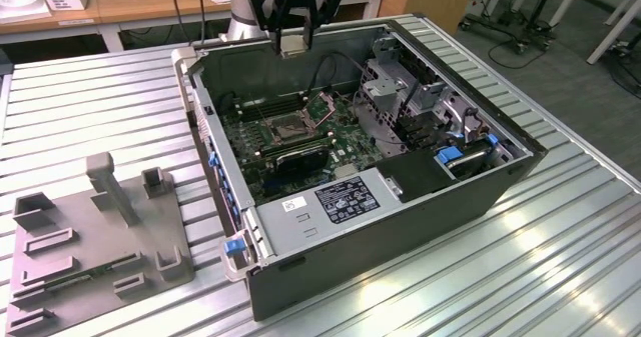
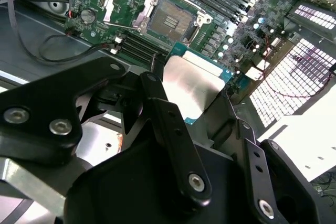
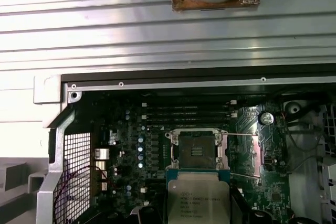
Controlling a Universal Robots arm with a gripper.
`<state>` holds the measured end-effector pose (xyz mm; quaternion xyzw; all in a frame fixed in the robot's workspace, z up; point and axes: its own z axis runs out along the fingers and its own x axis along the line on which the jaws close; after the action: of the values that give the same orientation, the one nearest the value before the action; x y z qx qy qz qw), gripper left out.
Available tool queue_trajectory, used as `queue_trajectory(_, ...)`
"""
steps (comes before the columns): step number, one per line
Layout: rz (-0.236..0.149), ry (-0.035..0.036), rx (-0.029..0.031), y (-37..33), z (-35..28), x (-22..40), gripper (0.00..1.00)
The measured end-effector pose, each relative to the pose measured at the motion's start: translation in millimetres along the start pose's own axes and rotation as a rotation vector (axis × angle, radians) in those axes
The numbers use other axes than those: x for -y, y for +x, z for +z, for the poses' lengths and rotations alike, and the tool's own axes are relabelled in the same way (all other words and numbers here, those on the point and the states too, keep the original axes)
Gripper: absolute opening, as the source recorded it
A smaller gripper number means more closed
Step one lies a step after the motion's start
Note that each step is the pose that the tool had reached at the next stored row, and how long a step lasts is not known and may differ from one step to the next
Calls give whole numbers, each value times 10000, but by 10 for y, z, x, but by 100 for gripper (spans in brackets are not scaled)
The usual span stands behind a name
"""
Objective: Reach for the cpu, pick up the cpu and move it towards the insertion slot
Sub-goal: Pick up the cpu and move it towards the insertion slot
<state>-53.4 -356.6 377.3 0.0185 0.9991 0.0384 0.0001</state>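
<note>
Clamped on the chip (image 1: pixel 291 44), claw (image 1: pixel 291 46) high above the open computer case (image 1: pixel 501 194) in the exterior view, over the case's far wall. Black fingers (image 2: pixel 173 129) pressed against opposite edges of the chip (image 2: pixel 191 85) in the second wrist view, pale silvery face showing between them, thin green rim along the free edge. Same chip (image 3: pixel 198 198) in the first wrist view, printed face up, held clear of the board.

Just past the chip, the socket (image 3: pixel 197 151): dark square, framed by a silvery bracket, lid swung open to one side. Seen too in the second wrist view (image 2: pixel 169 18) and in the exterior view (image 1: pixel 284 130), on the green board (image 1: pixel 341 138) down inside the case. Chip and socket apart, not touching. Long black memory slots (image 3: pixel 189 111) beside the socket.

Case lying on a ribbed metal table (image 1: pixel 90 97). Grey plastic holder (image 1: pixel 95 239) with upright posts close beside the case, toward the exterior view's left.
</note>
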Motion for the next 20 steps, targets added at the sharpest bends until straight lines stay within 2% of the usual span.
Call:
queue_trajectory(7,-1,-4,0,-2,3,-10,55)
queue_trajectory(14,0,-4,0,-9,10,-52,55)
queue_trajectory(20,-1,-3,0,-9,11,-54,55)
